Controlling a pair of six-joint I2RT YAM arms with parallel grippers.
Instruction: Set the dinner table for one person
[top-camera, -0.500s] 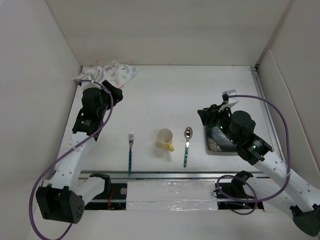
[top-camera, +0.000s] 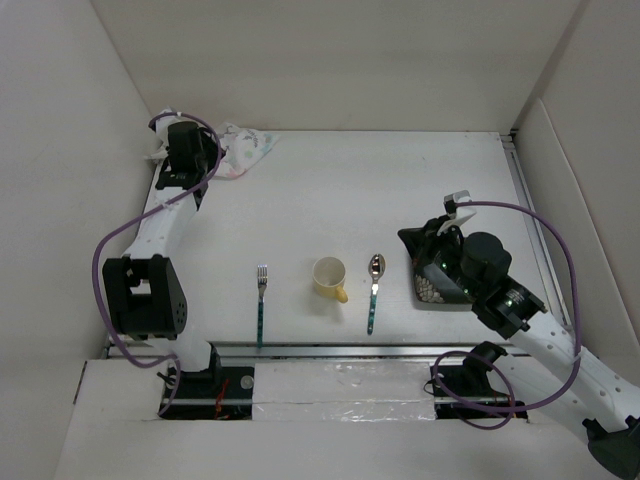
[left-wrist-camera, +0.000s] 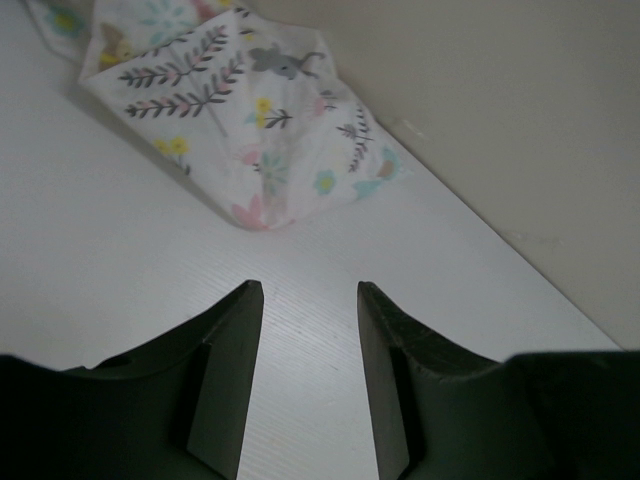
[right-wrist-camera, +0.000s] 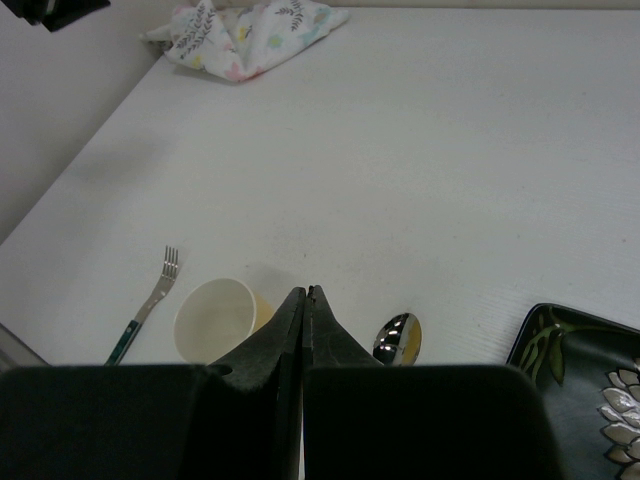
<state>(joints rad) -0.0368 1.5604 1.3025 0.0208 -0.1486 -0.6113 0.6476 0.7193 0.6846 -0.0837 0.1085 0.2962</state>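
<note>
The limp, light cloth seems best pinched at its near corner by the half-open, empty left gripper; the right gripper sits closed, empty.

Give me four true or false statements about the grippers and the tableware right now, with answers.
The left gripper is open with nothing between its jaws. True.
The patterned cloth is spread out flat. False: it lies crumpled in the far left corner of the table.
The right gripper is shut, holding nothing. True.
The fork lies right of the spoon. False: the fork is left of the cup, the spoon right of it.
</note>
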